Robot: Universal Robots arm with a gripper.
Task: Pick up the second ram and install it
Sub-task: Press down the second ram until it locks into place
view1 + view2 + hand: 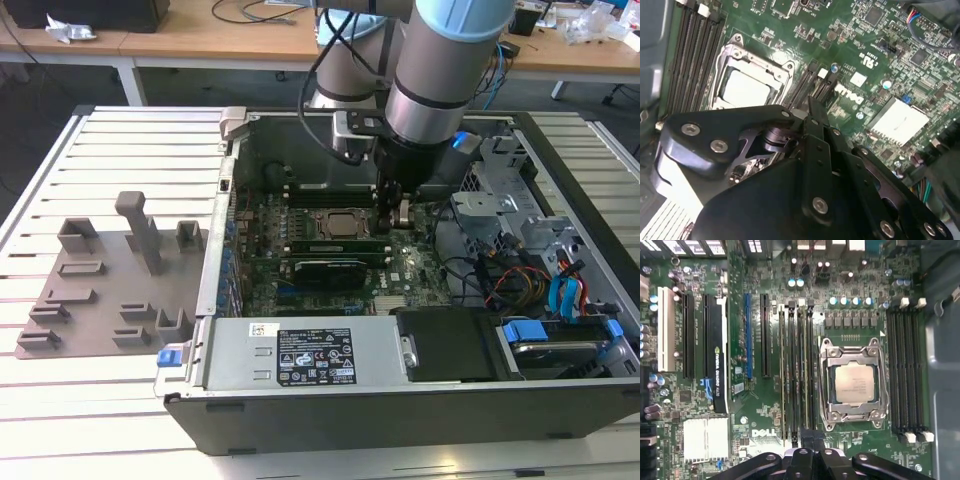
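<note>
Progress looks late to me: my gripper (400,212) sits low inside the open computer case (300,400), at about three o'clock from the processor socket (338,224) in the exterior view. Its fingers look pressed together over the memory slots (796,375) beside the processor socket. I judge the second ram (807,375) stands in those slots; whether it is latched I cannot tell.
</note>
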